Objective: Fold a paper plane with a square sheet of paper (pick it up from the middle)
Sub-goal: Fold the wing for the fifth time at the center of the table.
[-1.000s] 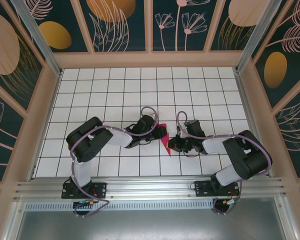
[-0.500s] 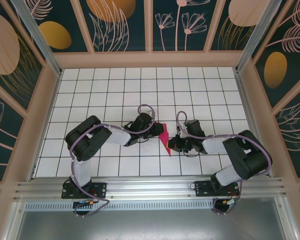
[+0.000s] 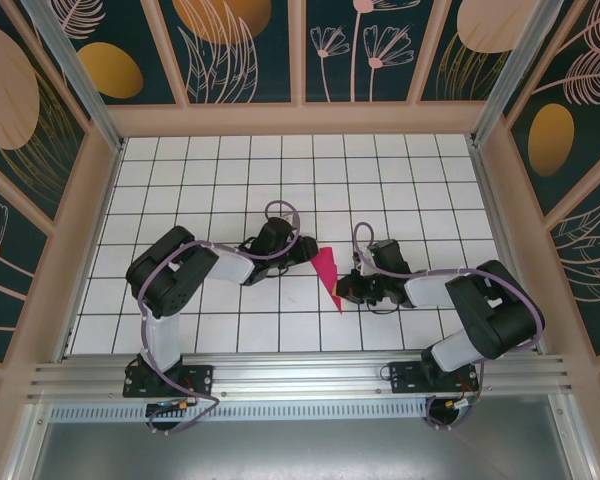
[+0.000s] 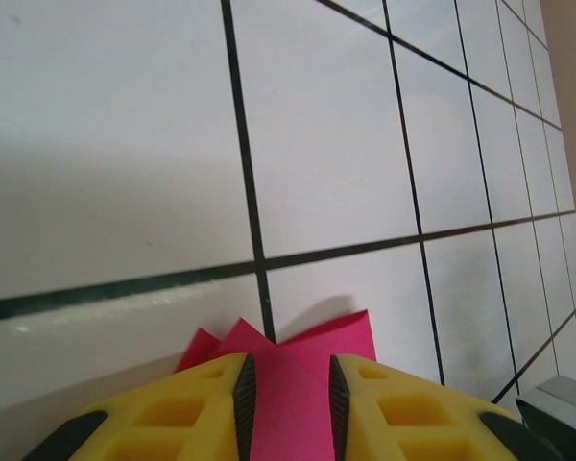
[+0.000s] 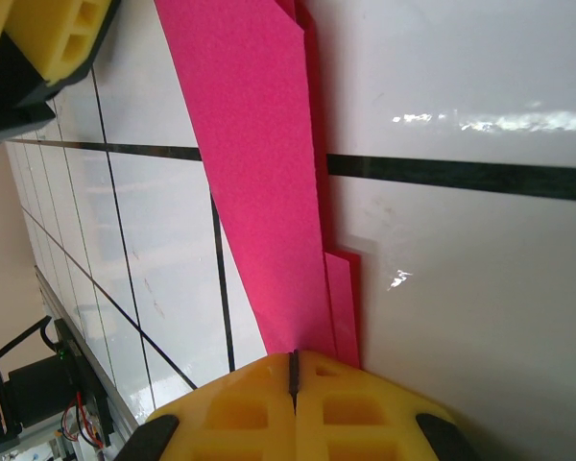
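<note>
Paper plane [image 3: 329, 272] flat on the table [image 3: 180, 170] — narrow end pinched in the closed right gripper [image 5: 293, 359], wide end under the parted jaws of the left gripper [image 4: 288, 373]. Mid-creasing, seemingly — wants a firm press next.

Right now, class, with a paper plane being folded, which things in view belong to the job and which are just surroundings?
Belong to the job:
- pink paper plane, folded narrow
- right gripper, shut on the plane's edge
- left gripper, open, paper showing between its fingers

Just surroundings:
- white gridded table
- patterned wall panels
- aluminium rail at the near edge
</note>
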